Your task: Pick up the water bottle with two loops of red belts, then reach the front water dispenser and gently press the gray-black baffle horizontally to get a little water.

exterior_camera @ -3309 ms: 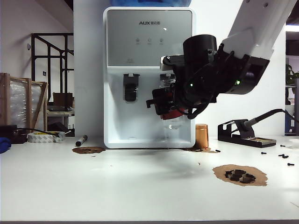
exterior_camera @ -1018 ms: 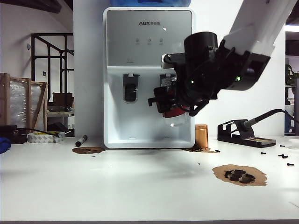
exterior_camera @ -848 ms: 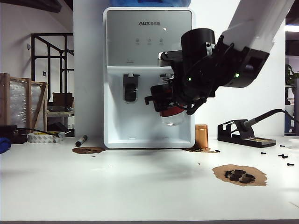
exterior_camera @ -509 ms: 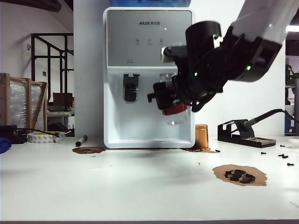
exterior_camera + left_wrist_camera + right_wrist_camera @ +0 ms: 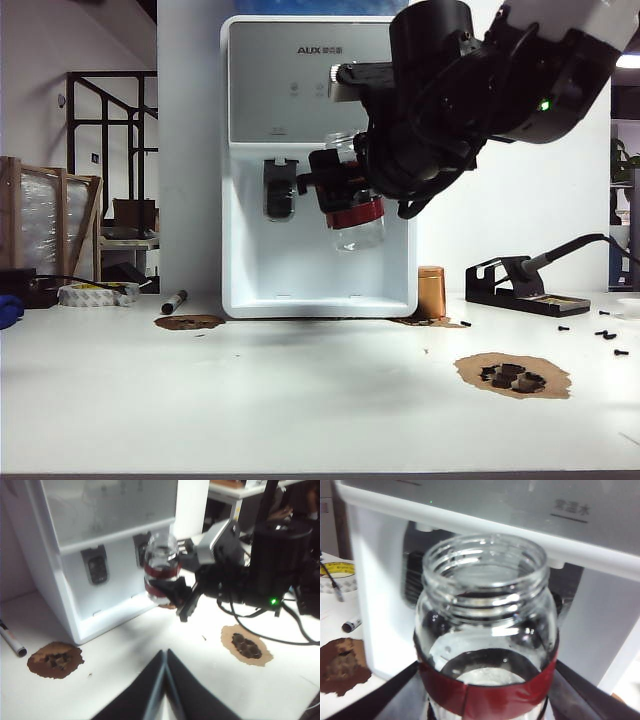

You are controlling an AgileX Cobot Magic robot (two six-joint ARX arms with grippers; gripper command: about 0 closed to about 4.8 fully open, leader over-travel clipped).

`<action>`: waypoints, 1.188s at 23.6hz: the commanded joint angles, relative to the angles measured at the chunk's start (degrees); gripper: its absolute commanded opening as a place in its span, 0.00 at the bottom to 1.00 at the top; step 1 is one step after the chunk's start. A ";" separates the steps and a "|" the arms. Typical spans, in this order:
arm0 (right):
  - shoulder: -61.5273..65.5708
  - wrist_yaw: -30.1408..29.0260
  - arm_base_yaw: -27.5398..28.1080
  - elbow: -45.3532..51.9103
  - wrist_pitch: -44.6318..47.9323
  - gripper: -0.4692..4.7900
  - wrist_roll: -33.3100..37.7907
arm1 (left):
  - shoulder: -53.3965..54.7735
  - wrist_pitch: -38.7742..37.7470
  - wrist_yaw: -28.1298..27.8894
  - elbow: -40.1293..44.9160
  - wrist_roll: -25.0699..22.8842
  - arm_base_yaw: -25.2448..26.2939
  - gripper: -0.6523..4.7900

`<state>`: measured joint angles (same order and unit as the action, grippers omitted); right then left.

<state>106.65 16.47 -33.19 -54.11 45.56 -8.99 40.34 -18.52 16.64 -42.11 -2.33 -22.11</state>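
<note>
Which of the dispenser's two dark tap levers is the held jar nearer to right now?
The right-hand lever: the water bottle, shut in the right gripper, overlaps it. The left-hand lever stands clear.

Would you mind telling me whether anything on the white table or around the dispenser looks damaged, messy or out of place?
The white table has gouged brown patches: one right of centre holds dark bits, another lies by the white water dispenser. Small black screws are scattered at far right. The red-banded glass jar sits upright in the right gripper.
</note>
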 commanded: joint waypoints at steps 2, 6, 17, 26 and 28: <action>-3.17 -0.37 -1.44 1.03 -0.57 0.08 0.15 | -4.92 -3.74 0.48 -0.11 0.20 0.13 0.12; -7.39 -5.05 -1.44 5.01 -0.39 0.08 1.14 | -8.92 -8.61 0.48 -0.48 0.13 0.13 0.12; -13.75 -37.16 -0.46 12.74 -0.46 0.08 7.67 | -14.05 -22.62 0.72 -5.84 0.22 0.13 0.12; -13.60 -61.48 3.02 12.70 0.20 0.08 9.86 | -16.90 -30.51 3.54 -7.06 -0.46 0.13 0.12; -13.60 -58.88 2.95 12.74 -0.50 0.08 9.09 | -16.96 -31.69 3.45 -7.19 -0.46 0.13 0.12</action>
<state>93.45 -44.49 -30.24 -41.17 44.31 0.45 23.35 -49.52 20.34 -48.82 -2.50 -22.11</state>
